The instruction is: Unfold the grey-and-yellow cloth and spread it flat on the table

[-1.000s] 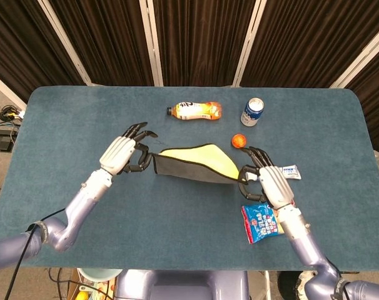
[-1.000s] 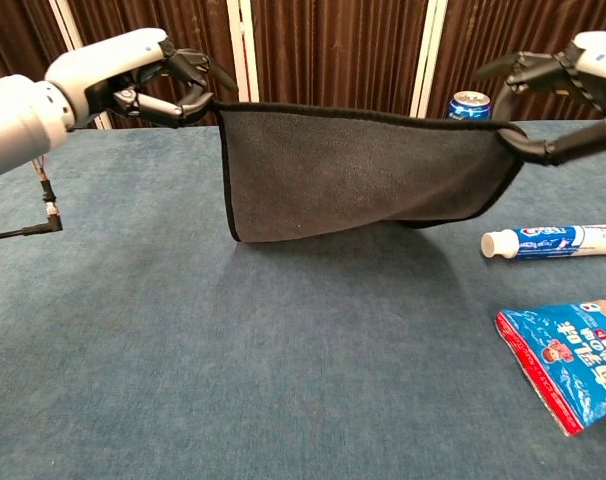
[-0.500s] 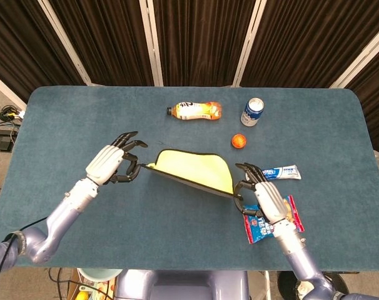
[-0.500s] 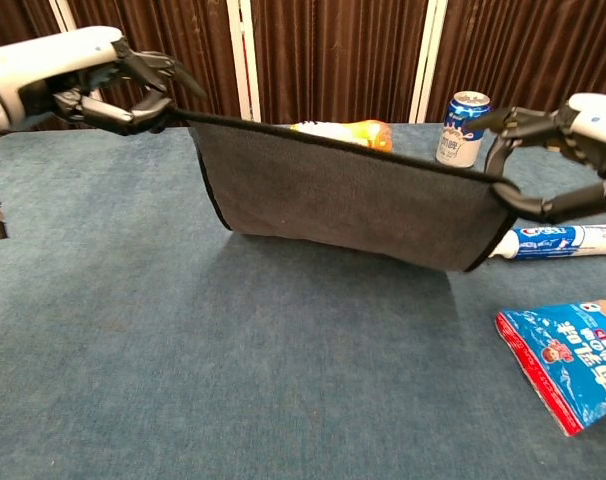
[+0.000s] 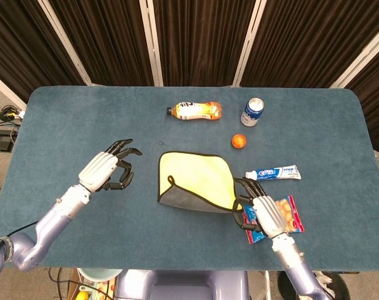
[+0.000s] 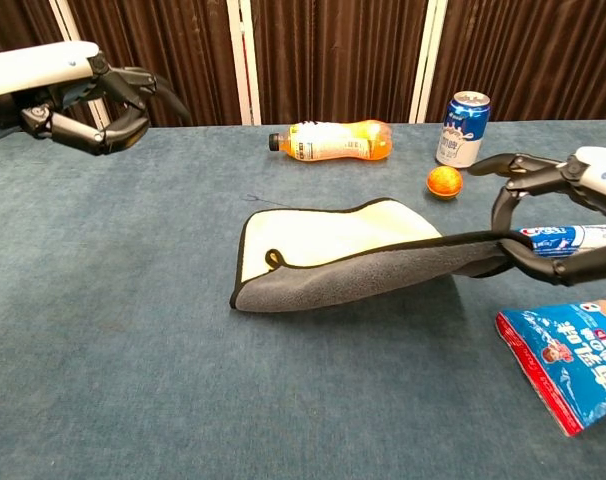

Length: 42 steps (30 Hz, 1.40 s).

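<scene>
Left hand (image 5: 107, 172) has released and hangs empty; the cloth (image 5: 192, 181) drops, front edge folded, right hand (image 6: 563, 215) still pinching its corner.

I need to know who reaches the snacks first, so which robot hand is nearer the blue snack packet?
Right. The right robot hand hovers directly above the blue snack packet, pinching the cloth corner. The left robot hand is far across the table, beyond the cloth's other side.
</scene>
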{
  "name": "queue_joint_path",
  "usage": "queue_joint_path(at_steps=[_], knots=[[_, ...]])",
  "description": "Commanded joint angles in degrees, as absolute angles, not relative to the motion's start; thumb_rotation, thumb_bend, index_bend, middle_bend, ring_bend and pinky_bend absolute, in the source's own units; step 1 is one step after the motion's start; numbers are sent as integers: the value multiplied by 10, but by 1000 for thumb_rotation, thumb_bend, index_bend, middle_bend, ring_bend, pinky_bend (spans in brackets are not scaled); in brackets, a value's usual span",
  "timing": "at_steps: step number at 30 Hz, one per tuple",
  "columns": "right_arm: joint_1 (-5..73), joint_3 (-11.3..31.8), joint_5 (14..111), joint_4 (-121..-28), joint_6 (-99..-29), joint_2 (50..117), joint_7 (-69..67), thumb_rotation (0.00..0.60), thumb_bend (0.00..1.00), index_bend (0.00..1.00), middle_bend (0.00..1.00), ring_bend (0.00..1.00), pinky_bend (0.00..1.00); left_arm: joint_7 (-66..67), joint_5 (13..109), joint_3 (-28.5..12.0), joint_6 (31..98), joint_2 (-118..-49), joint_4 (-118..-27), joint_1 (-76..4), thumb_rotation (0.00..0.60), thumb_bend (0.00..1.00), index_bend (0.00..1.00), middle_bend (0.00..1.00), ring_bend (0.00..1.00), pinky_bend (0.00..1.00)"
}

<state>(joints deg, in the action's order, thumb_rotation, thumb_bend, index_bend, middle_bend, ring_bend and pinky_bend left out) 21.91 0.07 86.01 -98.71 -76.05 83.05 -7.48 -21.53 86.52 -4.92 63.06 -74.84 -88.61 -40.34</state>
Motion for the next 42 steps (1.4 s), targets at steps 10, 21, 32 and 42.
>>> queue_joint_path(at_steps=[10, 21, 32, 42], knots=[[173, -49, 893, -984, -781, 814, -50, 600, 366, 108, 6, 0, 0, -227, 878, -42, 629, -752, -888, -398, 600, 508, 749, 213, 0, 58], [147, -58, 917, -962, -805, 803, -61, 600, 312, 162, 0, 0, 0, -213, 874, -42, 628, -736, -884, -392, 600, 390, 526, 150, 0, 58], [174, 2, 847, -1005, -756, 739, -3, 600, 318, 182, 0, 0, 0, -185, 766, -88, 489, -726, -859, -450, 600, 197, 442, 72, 0, 57], [159, 18, 895, -1078, -812, 691, 28, 600, 316, 181, 0, 0, 0, -180, 716, -114, 318, -829, -795, -572, 600, 180, 604, 73, 0, 57]])
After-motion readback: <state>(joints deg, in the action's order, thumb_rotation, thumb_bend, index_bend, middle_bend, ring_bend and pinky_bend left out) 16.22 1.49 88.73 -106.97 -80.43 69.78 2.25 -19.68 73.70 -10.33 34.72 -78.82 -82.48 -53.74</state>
